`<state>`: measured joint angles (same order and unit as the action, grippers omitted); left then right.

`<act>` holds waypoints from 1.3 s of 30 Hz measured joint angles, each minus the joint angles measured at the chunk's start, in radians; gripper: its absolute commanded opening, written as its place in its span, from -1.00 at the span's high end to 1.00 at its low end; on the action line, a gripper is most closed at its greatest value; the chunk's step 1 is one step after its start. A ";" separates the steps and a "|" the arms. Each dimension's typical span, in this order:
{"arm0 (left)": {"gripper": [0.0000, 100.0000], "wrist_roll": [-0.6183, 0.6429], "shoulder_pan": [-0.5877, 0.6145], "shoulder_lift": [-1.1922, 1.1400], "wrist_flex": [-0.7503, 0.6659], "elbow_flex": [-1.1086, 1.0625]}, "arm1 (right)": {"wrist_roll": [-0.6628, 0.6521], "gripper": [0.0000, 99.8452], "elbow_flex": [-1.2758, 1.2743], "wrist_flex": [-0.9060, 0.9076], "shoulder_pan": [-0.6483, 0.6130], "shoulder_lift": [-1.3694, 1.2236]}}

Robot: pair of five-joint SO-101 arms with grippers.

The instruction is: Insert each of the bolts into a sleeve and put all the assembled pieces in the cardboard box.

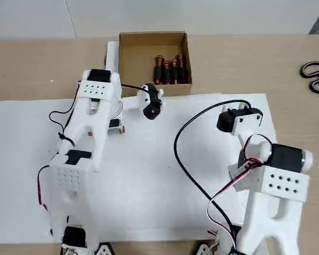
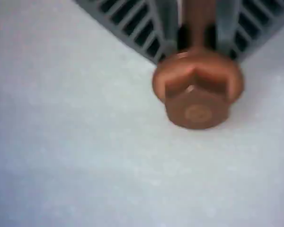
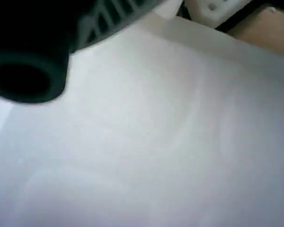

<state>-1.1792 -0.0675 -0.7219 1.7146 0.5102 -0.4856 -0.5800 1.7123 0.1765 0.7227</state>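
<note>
Over paper (image 1: pixel 149 186), bolt (image 2: pixel 196 90) is clamped by downturned left gripper (image 2: pixel 198 40), shaft along fingers (image 2: pixel 166 23), head outward; sleeve (image 3: pixel 28 71) by right gripper (image 1: pixel 231 119)

We found a wooden table (image 1: pixel 32 64) bearing a white sheet (image 1: pixel 149 186), a box (image 1: pixel 135 64) at the sheet's far edge, and scissors (image 1: pixel 316 77) off to the right arm's side.
</note>
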 measured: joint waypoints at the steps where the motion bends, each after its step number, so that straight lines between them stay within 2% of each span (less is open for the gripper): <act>1: 0.99 0.000 0.000 -0.005 0.000 0.005 | 0.000 0.99 0.000 0.000 0.000 0.000; 8: 0.99 0.020 0.000 -0.008 0.020 0.048 | 0.000 0.99 0.000 0.000 0.000 0.000; 20: 0.99 0.236 0.012 0.192 0.018 0.107 | 0.000 0.99 0.000 0.000 0.000 0.000; 26: 0.99 0.410 0.012 0.338 0.020 0.107 | 0.000 0.99 0.035 0.002 0.000 0.080; 36: 0.99 0.802 0.012 0.589 0.020 0.107 | 0.000 0.99 0.048 0.012 -0.055 0.235; 39: 0.99 0.853 0.012 0.671 0.020 0.103 | 0.000 0.99 0.048 0.012 -0.055 0.310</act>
<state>-0.3261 -0.0552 -0.0514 1.7346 0.6130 -0.4856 -0.5324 1.7246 0.1212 1.0326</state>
